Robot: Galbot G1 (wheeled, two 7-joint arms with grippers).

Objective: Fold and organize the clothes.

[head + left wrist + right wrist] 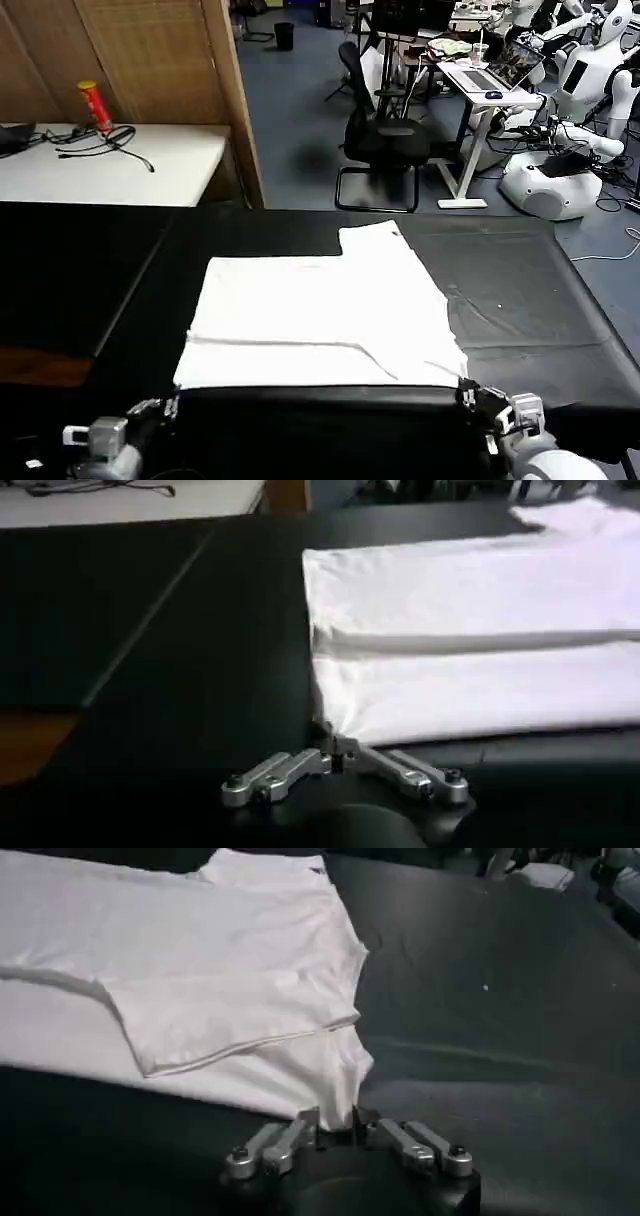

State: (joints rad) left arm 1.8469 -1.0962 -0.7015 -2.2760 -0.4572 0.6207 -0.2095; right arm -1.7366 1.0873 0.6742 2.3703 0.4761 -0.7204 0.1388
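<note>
White cotton, the T-shirt [320, 315] lies flat and partly folded on the black table cloth [520, 300], its hem along the left edge and no print readable on the upturned side. At the near left corner the left gripper [335, 748] is pinched tight on the fabric; at the near right corner the right gripper [338, 1120] is clamped likewise. A red can [94, 105] stands on the far white table [150, 165].

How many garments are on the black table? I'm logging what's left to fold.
1: a white T-shirt spread flat on the black table cloth. The left gripper pinches its near left corner, the right gripper its near right corner. Nothing looks hidden beneath.
</note>
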